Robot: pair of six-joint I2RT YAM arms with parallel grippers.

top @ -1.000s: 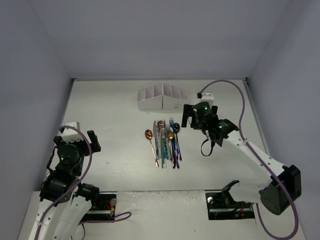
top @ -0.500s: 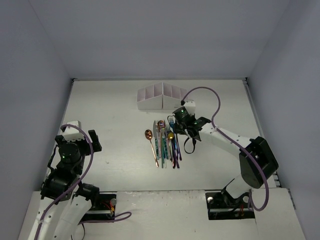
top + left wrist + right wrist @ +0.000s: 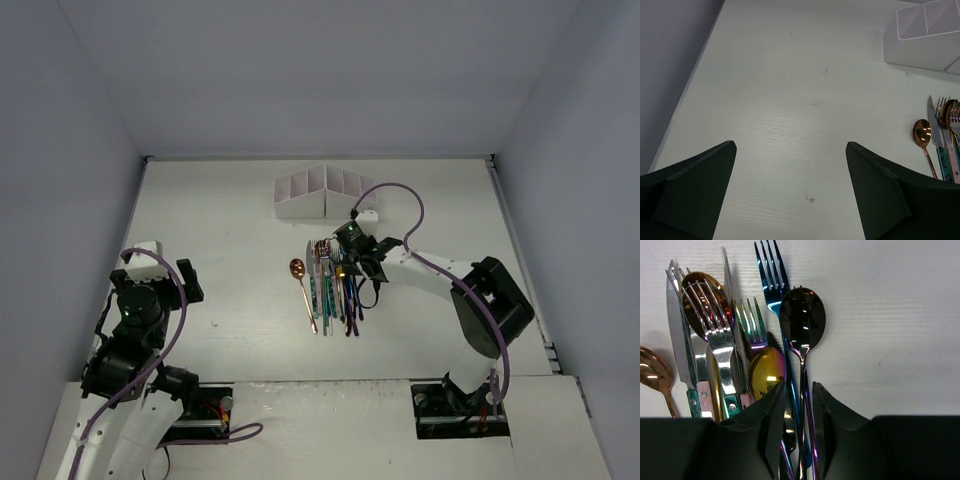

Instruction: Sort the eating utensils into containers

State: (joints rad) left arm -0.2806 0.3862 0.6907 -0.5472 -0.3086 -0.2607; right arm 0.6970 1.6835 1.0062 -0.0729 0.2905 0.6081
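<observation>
Mid-frame, the right claw (image 3: 798, 388) sits low on the cutlery pile (image 3: 335, 285), jaws nearly together astride the handle of the black spoon (image 3: 802, 315) — whether gripping, unclear — just below the white box (image 3: 325, 193) meant to receive it; the left claw (image 3: 790, 146) idles wide apart, lower left.

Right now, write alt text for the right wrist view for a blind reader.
Two black fingers closely flank the handles of a black spoon and a blue fork in a utensil pile on a white table. A gold spoon lies beside them.
</observation>
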